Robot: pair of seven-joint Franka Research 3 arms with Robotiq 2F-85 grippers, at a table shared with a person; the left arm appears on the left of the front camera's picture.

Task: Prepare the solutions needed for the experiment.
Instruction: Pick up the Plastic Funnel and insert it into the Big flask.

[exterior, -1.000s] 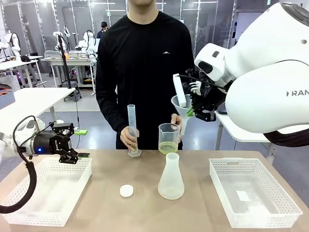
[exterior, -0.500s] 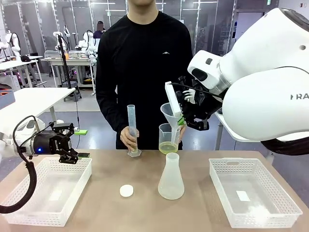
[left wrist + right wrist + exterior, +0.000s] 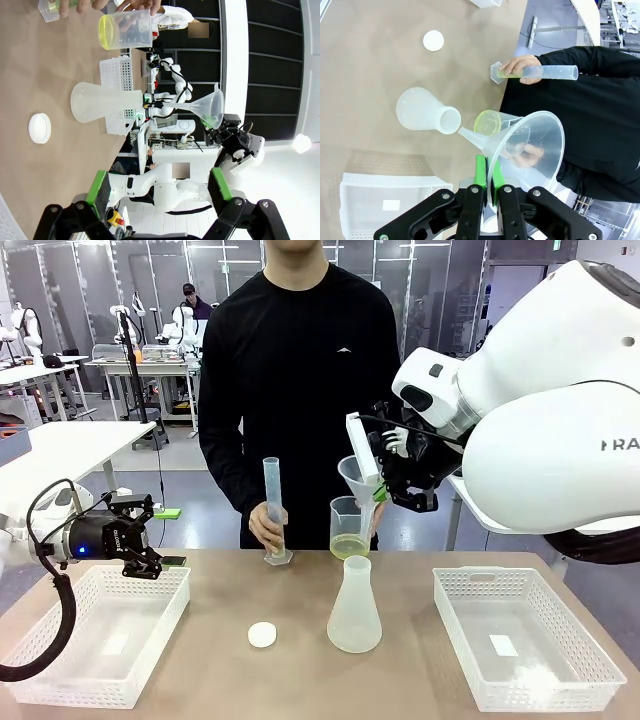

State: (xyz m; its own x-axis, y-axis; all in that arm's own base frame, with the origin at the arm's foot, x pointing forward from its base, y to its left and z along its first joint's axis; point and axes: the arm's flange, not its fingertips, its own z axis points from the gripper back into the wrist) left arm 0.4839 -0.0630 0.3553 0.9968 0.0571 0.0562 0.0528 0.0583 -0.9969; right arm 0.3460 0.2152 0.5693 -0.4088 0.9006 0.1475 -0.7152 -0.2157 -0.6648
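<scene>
The solutions are a shallow pale yellow-green layer (image 3: 348, 545) in a clear beaker (image 3: 350, 525) that the person holds up behind the frosted conical flask (image 3: 354, 605). The person's other hand steadies a tall graduated cylinder (image 3: 272, 505) on the table. My right gripper (image 3: 378, 490) is shut on the rim of a translucent funnel (image 3: 357, 475), held tilted in the air above the flask. In the right wrist view the funnel (image 3: 530, 150) sits in the gripper (image 3: 487, 177), its stem pointing toward the flask (image 3: 425, 111) and beaker (image 3: 490, 122). My left gripper (image 3: 150, 535) hangs open over the left basket.
A white round cap (image 3: 262, 635) lies on the table left of the flask. White mesh baskets stand at the left (image 3: 60, 680) and right (image 3: 590, 680) of the table. The left wrist view looks past its open gripper (image 3: 160, 185) at the flask (image 3: 100, 102) and funnel (image 3: 202, 107).
My right gripper has carried the funnel left and down, from beside the person's beaker to a spot above the flask. The left arm has not moved.
</scene>
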